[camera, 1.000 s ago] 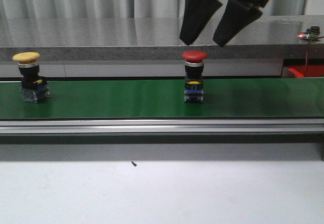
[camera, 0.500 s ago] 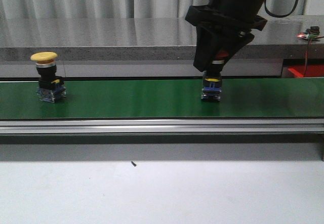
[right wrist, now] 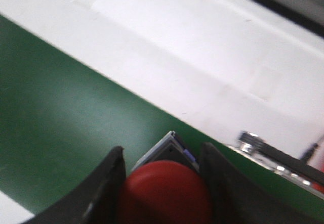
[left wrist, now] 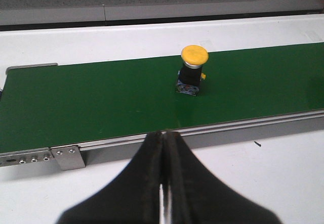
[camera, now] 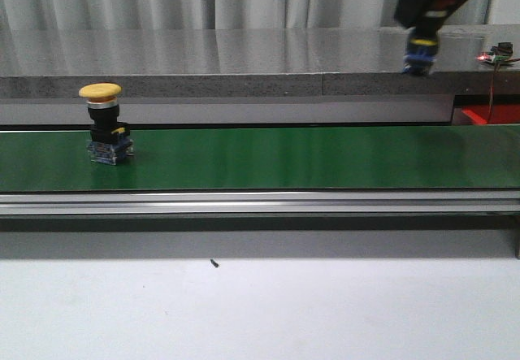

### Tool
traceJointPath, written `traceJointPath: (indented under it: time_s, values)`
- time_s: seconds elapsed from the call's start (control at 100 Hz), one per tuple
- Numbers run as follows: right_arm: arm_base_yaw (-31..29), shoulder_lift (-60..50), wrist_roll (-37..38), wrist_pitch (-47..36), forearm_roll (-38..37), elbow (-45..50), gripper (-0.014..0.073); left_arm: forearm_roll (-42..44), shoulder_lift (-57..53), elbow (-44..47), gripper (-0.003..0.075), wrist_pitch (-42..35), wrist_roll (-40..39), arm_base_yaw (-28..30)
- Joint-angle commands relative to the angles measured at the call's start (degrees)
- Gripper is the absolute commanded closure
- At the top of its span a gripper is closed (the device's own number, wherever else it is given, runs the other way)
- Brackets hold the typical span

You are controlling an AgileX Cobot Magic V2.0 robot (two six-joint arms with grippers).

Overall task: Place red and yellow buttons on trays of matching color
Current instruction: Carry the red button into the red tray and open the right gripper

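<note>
Red button (right wrist: 164,192) pinched in right claw (camera: 431,15), lifted clear of green belt (camera: 260,158), upper right of front frame. Step in hand: carry. Next: lower onto red tray (camera: 487,115), far right edge. Yellow button (camera: 103,121) upright on belt, left. Left claw (left wrist: 164,183) pressed together, empty.

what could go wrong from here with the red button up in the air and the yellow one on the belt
1. The right tool grips the red button by the dark body below its cap; it may slip during the carry to the red tray, barely visible at the front view's edge.
2. The yellow button stands unheld on the belt, and the left tool is shut, apart from it.
</note>
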Motion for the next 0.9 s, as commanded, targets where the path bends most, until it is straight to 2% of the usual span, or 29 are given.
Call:
traceJointPath:
  time_s: [0.0,0.24,0.45,0.76,0.89]
  values:
    - [-4.9,-4.0,-0.2,-3.0,-0.2,-1.9,0.0477,-1.3,0.2,-1.6,0.0740,-4.3,0.2,-0.5]
    - [-18.1,-3.6,1.0,-3.7,0.2,-1.8,0.0477,-1.3,0.2,-1.6,0.0740,-4.3,0.2,-0.5]
    - [-26.1,-1.5,6.6,-10.5,0.7,-1.7,0.0477,-1.3,0.2,-1.6,0.0740,-4.2,0.2,-0.5]
    - [-29.4,5.0,14.3,-19.0,0.8,-1.8,0.0477,-1.3,0.2,-1.6,0.0740,-3.5,0.2,-0.5]
    - [-30.0,9.0,14.9,-20.1,0.5,-3.7,0.0477,-1.3,0.2,-1.6,0.0740,-3.5,0.2,-0.5]
